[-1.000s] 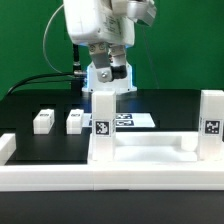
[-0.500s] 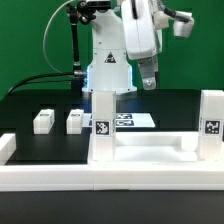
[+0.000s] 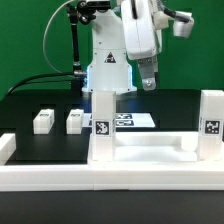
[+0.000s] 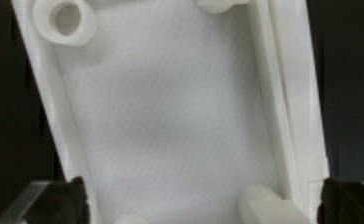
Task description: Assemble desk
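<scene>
The white desk tabletop (image 3: 150,149) lies upside down against the barrier wall. Two square leg posts stand upright on it, one at the exterior view's left (image 3: 103,120) and one at its right (image 3: 211,120), each with a black-and-white tag. Two more leg posts (image 3: 43,120) (image 3: 75,120) lie loose on the black table to the left. My gripper (image 3: 148,82) hangs open and empty above the tabletop, between the two standing posts. The wrist view is filled by the tabletop's underside (image 4: 179,110) with a round leg socket (image 4: 63,20). My dark fingertips (image 4: 54,205) sit wide apart around the gripper's middle (image 4: 200,205).
The long white barrier wall (image 3: 60,178) runs along the front and turns back at the exterior view's left. The marker board (image 3: 135,120) lies flat behind the left standing post. Black cables hang behind the arm at the left.
One second ago my gripper was right over the left standing post. It has since come down a little and swung to the exterior view's right. Nothing has moved in the last half second.
</scene>
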Tool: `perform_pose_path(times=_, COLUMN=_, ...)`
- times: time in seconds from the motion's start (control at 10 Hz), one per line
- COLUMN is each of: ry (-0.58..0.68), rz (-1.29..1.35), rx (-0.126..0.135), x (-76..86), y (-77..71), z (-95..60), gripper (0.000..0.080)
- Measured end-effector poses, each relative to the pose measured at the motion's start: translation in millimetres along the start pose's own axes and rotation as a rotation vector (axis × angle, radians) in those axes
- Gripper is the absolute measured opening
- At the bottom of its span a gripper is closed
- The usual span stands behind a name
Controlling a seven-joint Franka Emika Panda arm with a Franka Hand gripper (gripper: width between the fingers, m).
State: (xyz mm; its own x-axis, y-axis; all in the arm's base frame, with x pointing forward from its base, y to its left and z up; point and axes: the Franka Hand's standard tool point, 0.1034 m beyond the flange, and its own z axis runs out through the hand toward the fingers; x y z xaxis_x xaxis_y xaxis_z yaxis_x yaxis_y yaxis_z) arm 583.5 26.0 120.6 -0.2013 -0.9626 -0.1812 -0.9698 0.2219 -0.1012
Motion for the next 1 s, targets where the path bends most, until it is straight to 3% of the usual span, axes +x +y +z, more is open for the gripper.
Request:
perform_pose_path(times=0.2, ry=0.012, rz=-0.069, rx=-0.033, x=17.3, y=44.6, z=21.5, gripper=0.0649)
perform_pose_path(times=0.3, ry=0.033, rz=-0.065, rx=-0.041, x=24.3, y=58.9, z=36.3, gripper=0.0649)
perform_pose_path(times=0.4, ry=0.056, rz=-0.070, rx=-0.065, x=29.2, y=71.5, z=55.2, gripper=0.0649)
perform_pose_path(times=0.5, ry=0.073, rz=-0.066, rx=-0.053, x=34.5, y=74.8, z=68.0, gripper=0.0649)
perform_pose_path(times=0.6, ry=0.083, rz=-0.065, rx=-0.057, x=37.8, y=79.1, z=78.5, gripper=0.0649)
perform_pose_path(times=0.8, ry=0.086, rz=-0.058, rx=-0.094, x=33.9, y=81.8, z=96.0, gripper=0.0649)
perform_pose_path(times=1.0, ry=0.082, rz=-0.060, rx=-0.098, x=32.8, y=79.1, z=97.5, gripper=0.0623)
